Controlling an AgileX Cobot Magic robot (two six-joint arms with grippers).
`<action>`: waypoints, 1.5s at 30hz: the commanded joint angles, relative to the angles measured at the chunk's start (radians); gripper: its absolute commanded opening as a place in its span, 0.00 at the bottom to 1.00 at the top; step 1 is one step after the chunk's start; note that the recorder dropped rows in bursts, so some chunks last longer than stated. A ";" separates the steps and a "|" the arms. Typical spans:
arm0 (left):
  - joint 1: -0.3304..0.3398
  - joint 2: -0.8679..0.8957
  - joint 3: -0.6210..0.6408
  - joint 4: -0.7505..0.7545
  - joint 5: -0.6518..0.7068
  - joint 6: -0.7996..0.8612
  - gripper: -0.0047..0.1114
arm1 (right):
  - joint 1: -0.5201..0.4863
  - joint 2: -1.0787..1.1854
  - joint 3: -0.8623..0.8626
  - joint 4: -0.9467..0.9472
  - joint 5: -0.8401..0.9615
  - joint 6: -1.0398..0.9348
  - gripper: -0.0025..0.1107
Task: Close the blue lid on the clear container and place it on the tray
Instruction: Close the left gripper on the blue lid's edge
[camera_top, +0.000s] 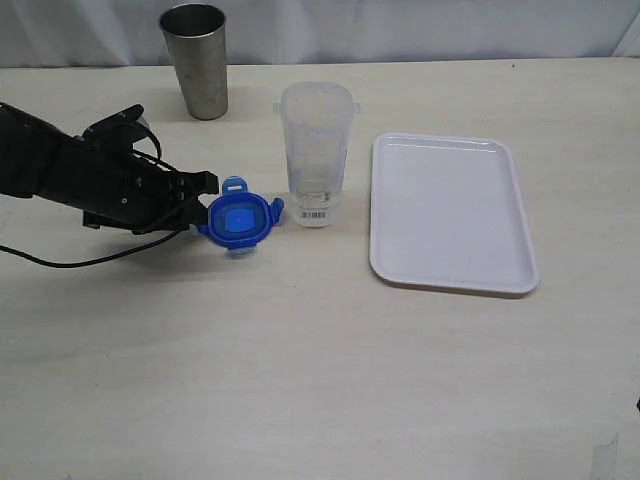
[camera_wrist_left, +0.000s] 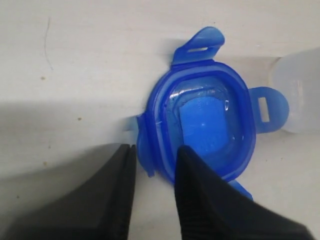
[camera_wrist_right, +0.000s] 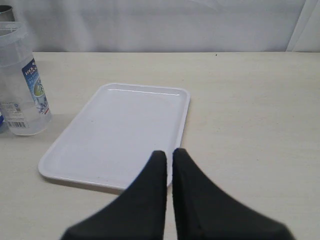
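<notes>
A: Where is the blue lid?

B: Left of centre in the exterior view, on the worktop, with its hollow side facing up. It sits just beside the foot of the clear container. One flap points at the container, but I cannot tell whether they touch.

A: And the left tool?

B: It reaches in from the left edge of the exterior view. The left wrist view shows its two dark fingers either side of the lid's rim, one outside it and one over the hollow. They are not pinching that rim between them.

A: Is the container standing?

B: Yes, upright and open at the top, at upper centre of the exterior view. A barcode sticker sits near its base, and the right wrist view shows a blue-and-white label on its side.

A: The tray?

B: It lies flat at right of centre in the exterior view, near the container with a strip of worktop between them.

A: The right tool?

B: It shows only in its own wrist view. Its fingers are pressed nearly together with just a thin slit between, and they hold nothing. It hangs short of the tray's near rim.

A: Anything else?

B: A grey steel cup stands upright at upper left, well apart from the lid.
</notes>
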 joint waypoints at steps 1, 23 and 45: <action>-0.002 0.003 -0.005 -0.040 -0.011 0.053 0.26 | -0.005 -0.005 0.004 -0.008 -0.003 -0.006 0.06; -0.002 0.056 -0.005 -0.050 -0.004 0.077 0.36 | -0.005 -0.005 0.004 -0.008 -0.003 -0.006 0.06; -0.002 0.023 -0.018 0.010 -0.005 0.078 0.36 | -0.005 -0.005 0.004 -0.008 -0.003 -0.006 0.06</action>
